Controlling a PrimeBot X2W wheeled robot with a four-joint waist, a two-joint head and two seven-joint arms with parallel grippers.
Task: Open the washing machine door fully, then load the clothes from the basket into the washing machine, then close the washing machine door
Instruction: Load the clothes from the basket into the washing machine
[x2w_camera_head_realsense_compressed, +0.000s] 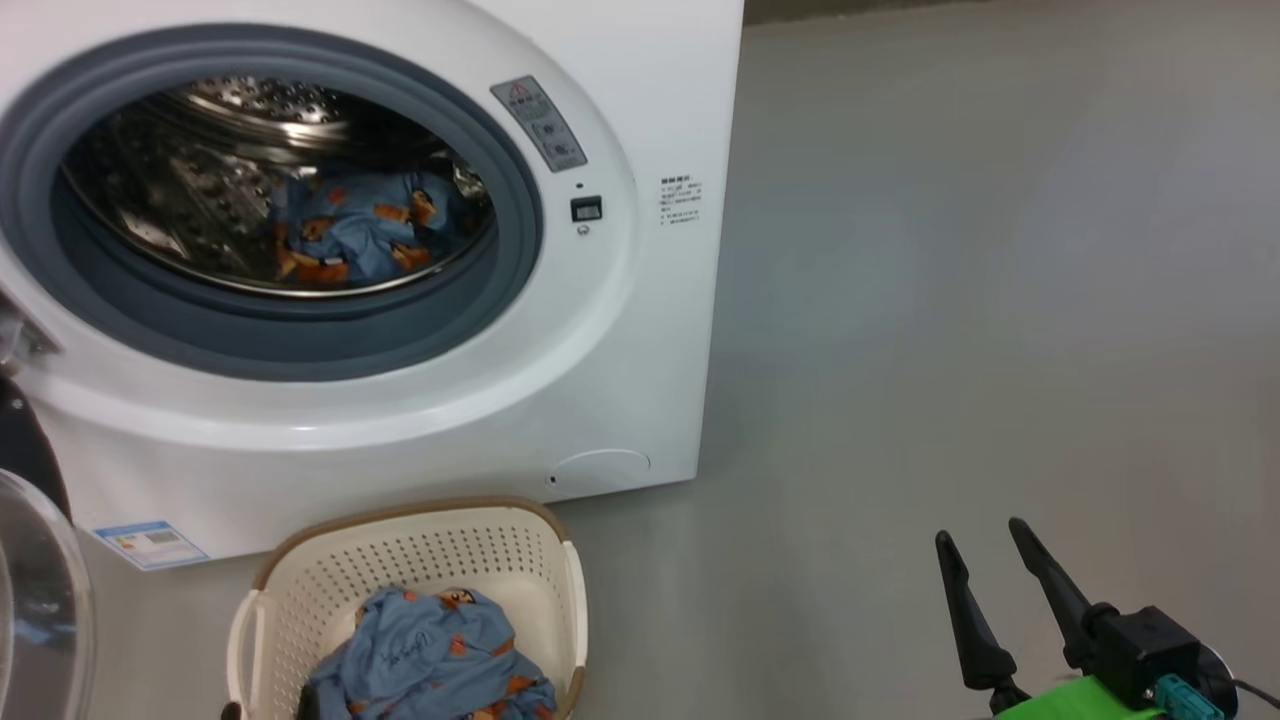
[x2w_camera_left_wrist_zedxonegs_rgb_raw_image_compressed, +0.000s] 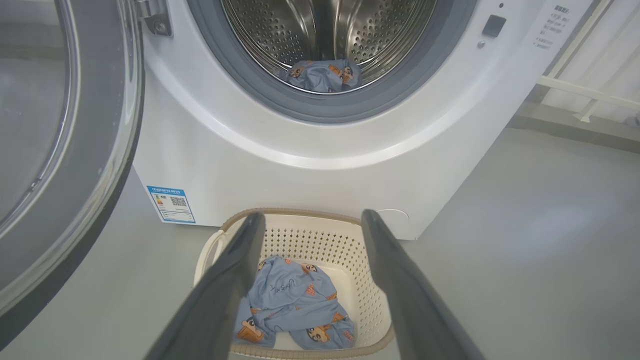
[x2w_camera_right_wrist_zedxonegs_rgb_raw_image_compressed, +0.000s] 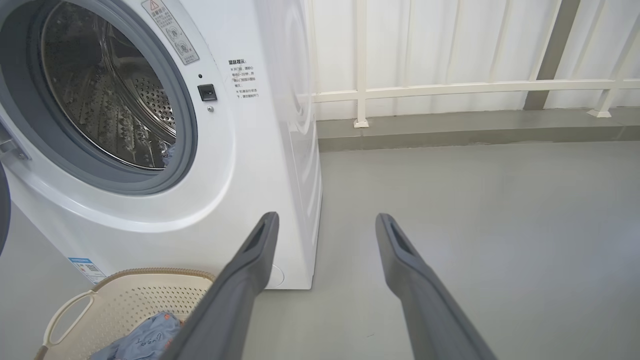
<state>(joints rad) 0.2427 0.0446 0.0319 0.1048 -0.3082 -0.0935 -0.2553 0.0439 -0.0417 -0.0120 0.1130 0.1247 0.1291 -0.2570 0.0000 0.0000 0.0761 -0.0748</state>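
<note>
Clothes (x2w_camera_head_realsense_compressed: 430, 665) of blue printed fabric lie heaped in the basket (x2w_camera_head_realsense_compressed: 400, 560) at the lower centre of the head view, just in front of the washer (x2w_camera_head_realsense_compressed: 620, 350). Another blue piece (x2w_camera_head_realsense_compressed: 350, 235) already sits in the drum (x2w_camera_head_realsense_compressed: 200, 170) at upper left. The door (x2w_camera_head_realsense_compressed: 35, 600) stands swung wide at the left edge, so the step in hand looks like fetching the next garment. In its wrist view the left hand (x2w_camera_left_wrist_zedxonegs_rgb_raw_image_compressed: 312, 216) hangs above the basket, fingers spread wide and holding nothing, with the heap showing between them. The right hand (x2w_camera_head_realsense_compressed: 980, 532), lower right in the head view, is likewise open and empty, well apart from the basket. To do this well, the left hand should probably drop straight onto the middle of the heap and close on a thick fold rather than a loose edge. It should then lift until the cloth clears the rim. The carry should pass over the grey gasket (x2w_camera_head_realsense_compressed: 300, 340) and let go deep in the drum, so nothing trails across the opening. The door close on the left leaves little room to swing that way. All of this stands on a smooth, bare grey floor (x2w_camera_head_realsense_compressed: 950, 250), and a white railing (x2w_camera_right_wrist_zedxonegs_rgb_raw_image_compressed: 450, 90) runs along a pale wall behind.
</note>
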